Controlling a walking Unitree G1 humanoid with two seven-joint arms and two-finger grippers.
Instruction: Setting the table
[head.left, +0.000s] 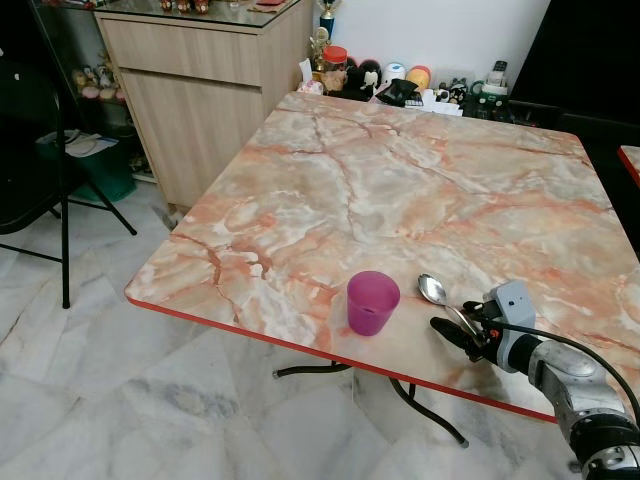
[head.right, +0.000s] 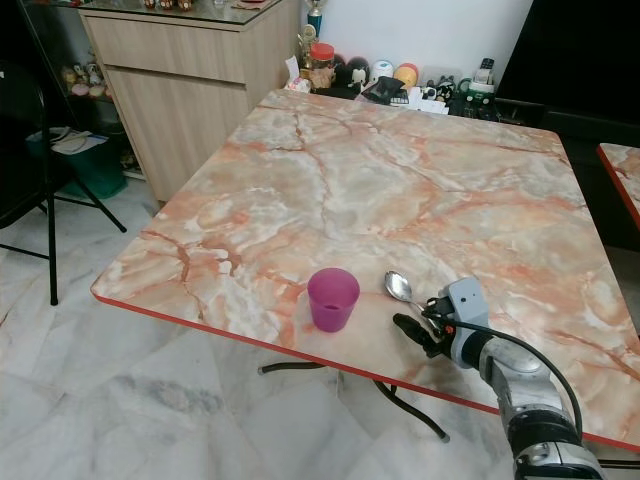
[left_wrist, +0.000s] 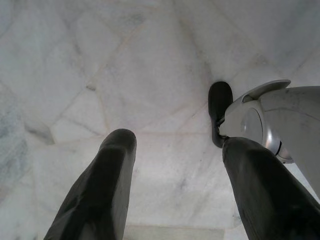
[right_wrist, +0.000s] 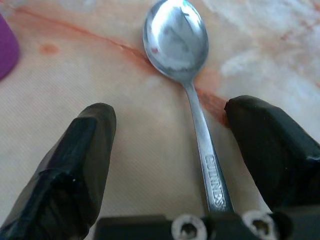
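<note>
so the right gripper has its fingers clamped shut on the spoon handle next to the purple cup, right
Not quite. The right gripper is at the spoon beside the purple cup, but its fingers are open, one on each side of the handle, not touching it. The right wrist view shows bare table between each finger and the handle.

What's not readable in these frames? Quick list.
- Spoon handle end: right wrist view, hidden under the right gripper body.
- Inside of the purple cup: eye views, its wall blocks the bottom, contents unclear.
- Clutter at the table far edge: eye views, too small to identify.
- Table legs: eye views, mostly hidden under the tabletop.
</note>
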